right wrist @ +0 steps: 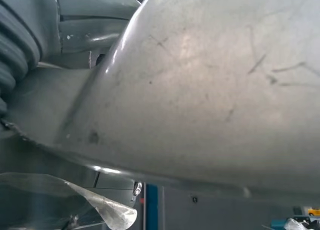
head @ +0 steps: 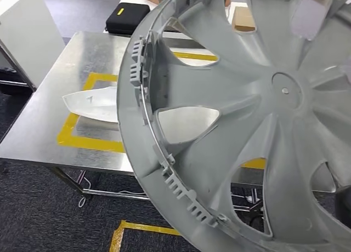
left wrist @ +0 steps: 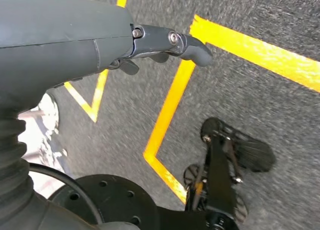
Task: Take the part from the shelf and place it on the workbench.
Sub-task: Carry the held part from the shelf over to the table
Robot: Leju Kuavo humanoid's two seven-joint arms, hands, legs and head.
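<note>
A: Part (head: 248,126) is right up at the head camera, a big grey round plastic disc with spokes and cutouts, tilted, hanging over the near edge of the workbench (head: 49,109).

B: Held?

A: Right wrist view has the right hand (right wrist: 81,32) pressed against the part's smooth curved face, grey cover and thumb tight on it. I judge it grips the rim, though the fingers themselves are hidden. Left hand (left wrist: 170,45) hangs over the floor, fingers stretched out, nothing in them.

B: Handling?

A: My guess: stiff moulded plastic, light for its size, awkward because it's so wide. Smooth face looks slippery. Ribbed clips (head: 139,63) along the rim look like the breakable bit. Best hold is the rim or through a spoke cutout, not the clips.

B: Where does it go?

A: Bench top is steel with a yellow tape box (head: 74,129). 1 pale flat piece (head: 93,101) already lies across that box, so the drop spot is partly taken. Separate white table behind has a black case (head: 126,16) and a cardboard box (head: 243,19), well apart from the tape.

B: Clearance?

A: Near bench edge is right under the part's lower rim, so it needs to go forward before lowering, I'd say. Open room is to the bench's left half. White panel (head: 24,33) stands beside the left end.
</note>
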